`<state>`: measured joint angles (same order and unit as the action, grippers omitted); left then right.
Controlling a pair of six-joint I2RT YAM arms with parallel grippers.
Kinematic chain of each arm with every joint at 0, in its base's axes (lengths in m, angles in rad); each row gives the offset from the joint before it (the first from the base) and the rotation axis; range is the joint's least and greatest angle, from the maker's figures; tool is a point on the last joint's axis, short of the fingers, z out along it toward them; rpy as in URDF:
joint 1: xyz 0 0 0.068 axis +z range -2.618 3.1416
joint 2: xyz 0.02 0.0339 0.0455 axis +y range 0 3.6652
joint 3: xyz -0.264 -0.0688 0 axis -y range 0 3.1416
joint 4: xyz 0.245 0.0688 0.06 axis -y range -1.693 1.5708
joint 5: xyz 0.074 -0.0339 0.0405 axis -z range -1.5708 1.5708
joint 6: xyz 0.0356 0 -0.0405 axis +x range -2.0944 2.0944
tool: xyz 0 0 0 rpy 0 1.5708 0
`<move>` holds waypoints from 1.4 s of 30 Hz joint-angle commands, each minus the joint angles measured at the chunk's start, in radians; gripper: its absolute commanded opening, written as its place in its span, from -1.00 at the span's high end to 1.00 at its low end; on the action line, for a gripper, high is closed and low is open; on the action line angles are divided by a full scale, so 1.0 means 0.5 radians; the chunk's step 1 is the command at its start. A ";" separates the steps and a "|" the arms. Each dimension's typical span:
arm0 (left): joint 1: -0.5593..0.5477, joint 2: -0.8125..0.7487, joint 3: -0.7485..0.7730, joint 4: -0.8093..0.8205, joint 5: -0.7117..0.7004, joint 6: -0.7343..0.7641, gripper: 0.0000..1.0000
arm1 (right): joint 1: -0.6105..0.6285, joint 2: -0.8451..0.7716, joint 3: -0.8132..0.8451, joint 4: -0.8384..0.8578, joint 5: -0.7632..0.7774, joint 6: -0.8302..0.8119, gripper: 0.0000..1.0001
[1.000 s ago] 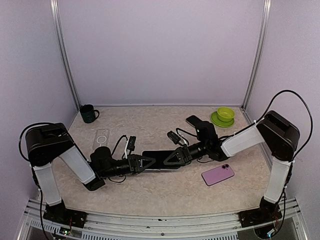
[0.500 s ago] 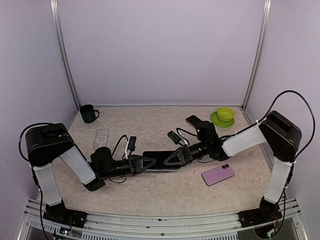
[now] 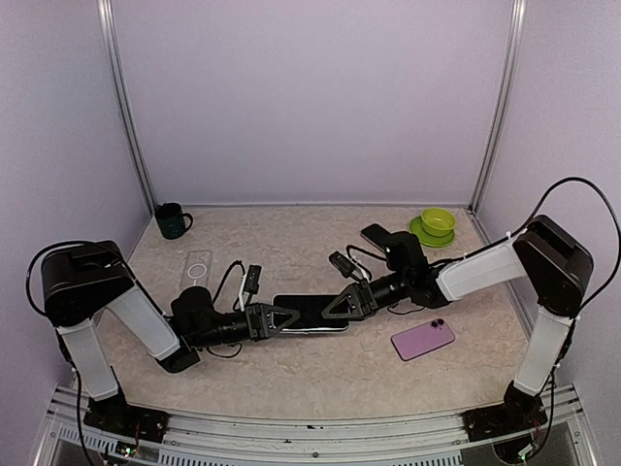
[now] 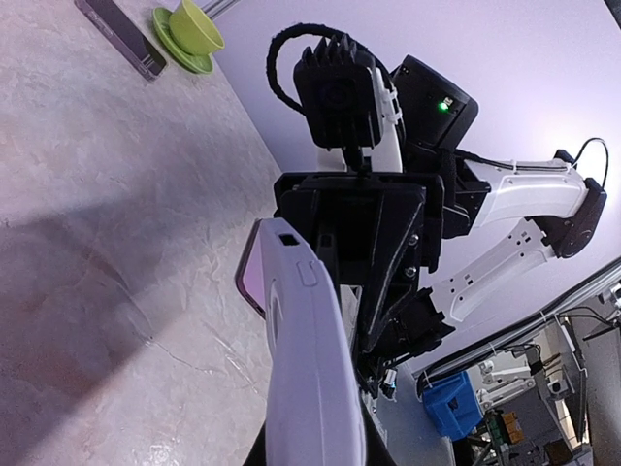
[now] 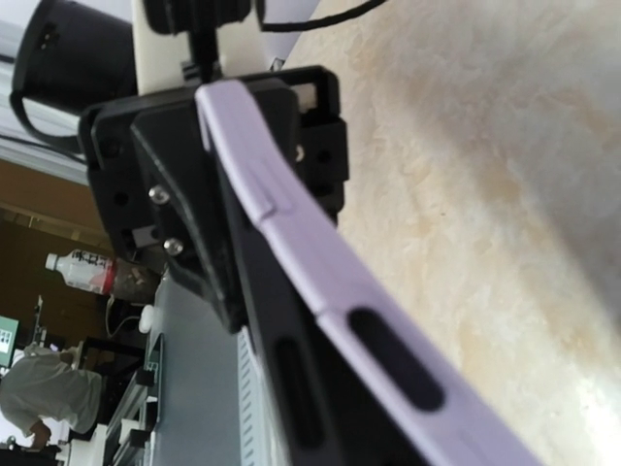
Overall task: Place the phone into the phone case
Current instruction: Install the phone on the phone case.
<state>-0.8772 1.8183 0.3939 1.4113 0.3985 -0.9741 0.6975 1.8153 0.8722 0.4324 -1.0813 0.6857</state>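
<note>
The table [image 3: 291, 374] carries two arms lying low and meeting nose to nose near its middle. The left arm [image 3: 146, 318] reaches in from the near-left corner and the right arm [image 3: 480, 270] from the right edge.

A phone [image 3: 309, 312] bridges the gap between them, lengthwise from left to right. From above I cannot tell whether it rests on the surface or hangs just over it. In that view it reads as a dark slab with a pale lower rim. Only the wrist views show the rim to be a lilac case [image 4: 309, 369] running along the edge of the dark body, with side buttons and slots. Each wrist view cuts one end off, so how fully the phone sits in the case cannot be made out.

The left pincer [image 3: 275, 318] is clenched on the phone's left end, and the right wrist view shows its black fingers [image 5: 194, 184] flanking that end. The right pincer [image 3: 340, 304] stands at the phone's right end. Whether it is clamped or loose I cannot tell, because the phone half masks its jaws.

A purple handset [image 3: 423, 339] lies flat toward the right edge, well apart from both pincers. A green bowl [image 3: 438, 220] sits in the back-right corner and a dark mug [image 3: 173, 220] in the back-left corner.
</note>
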 commanded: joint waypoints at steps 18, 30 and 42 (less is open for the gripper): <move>0.015 -0.117 -0.079 0.253 0.078 0.069 1.00 | -0.129 -0.174 -0.086 -0.162 0.089 -0.099 0.35; 0.002 -0.200 -0.114 0.233 0.157 0.236 1.00 | -0.192 -0.345 -0.094 -0.416 0.144 -0.277 0.35; -0.108 -0.637 -0.049 -0.529 0.167 0.882 1.00 | -0.192 -0.691 -0.116 -0.568 0.183 -0.467 0.09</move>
<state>-0.9142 1.5730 0.3344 1.2308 0.4572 -0.6857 0.6113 1.5253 0.8326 0.1608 -0.9874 0.4850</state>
